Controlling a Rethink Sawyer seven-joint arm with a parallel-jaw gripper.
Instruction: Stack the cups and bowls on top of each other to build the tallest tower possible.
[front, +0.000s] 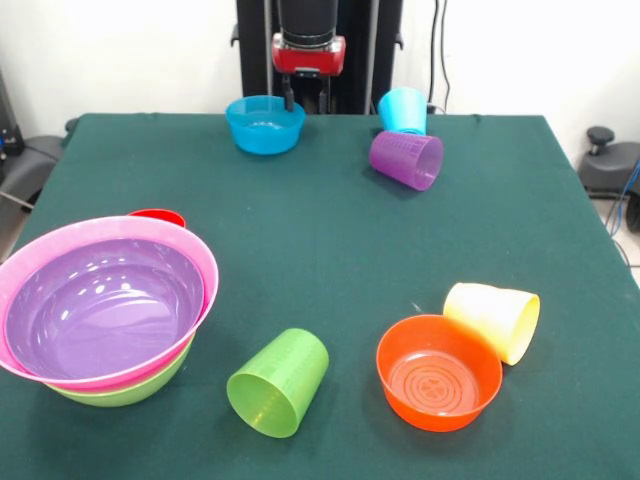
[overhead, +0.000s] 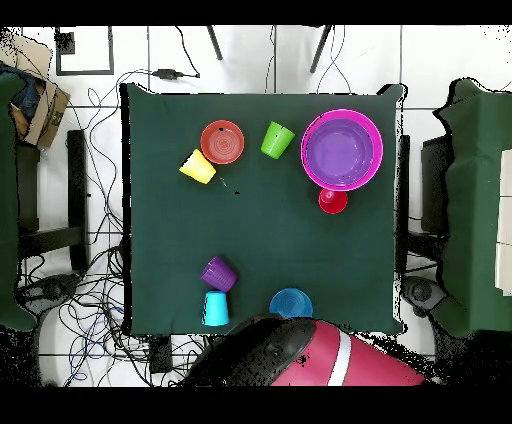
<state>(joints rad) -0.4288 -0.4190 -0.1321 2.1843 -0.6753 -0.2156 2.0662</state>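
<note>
The tower (front: 100, 305) stands at the front left: a purple bowl nested in a pink bowl (front: 203, 268), nested in a lime green bowl (front: 130, 390). In the overhead view the tower (overhead: 342, 150) is at the upper right. The blue bowl (front: 265, 123) (overhead: 291, 302) sits upright at the far edge. My gripper (front: 306, 98) hangs open and empty over its right rim. The light blue cup (front: 403, 110) (overhead: 215, 308) and purple cup (front: 406, 159) (overhead: 218, 273) are together near the far edge, right of centre. The yellow cup (front: 493, 320) (overhead: 198, 166) lies against the orange bowl (front: 439, 372) (overhead: 222, 141). The lime green cup (front: 278, 382) (overhead: 277, 139) lies on its side.
A small red piece (front: 158, 216) (overhead: 333, 200) sits right behind the nested bowls. The green table cloth (front: 320, 250) runs to the table's edges. My arm's red and black body (overhead: 300, 355) covers the table's edge near the blue bowl in the overhead view.
</note>
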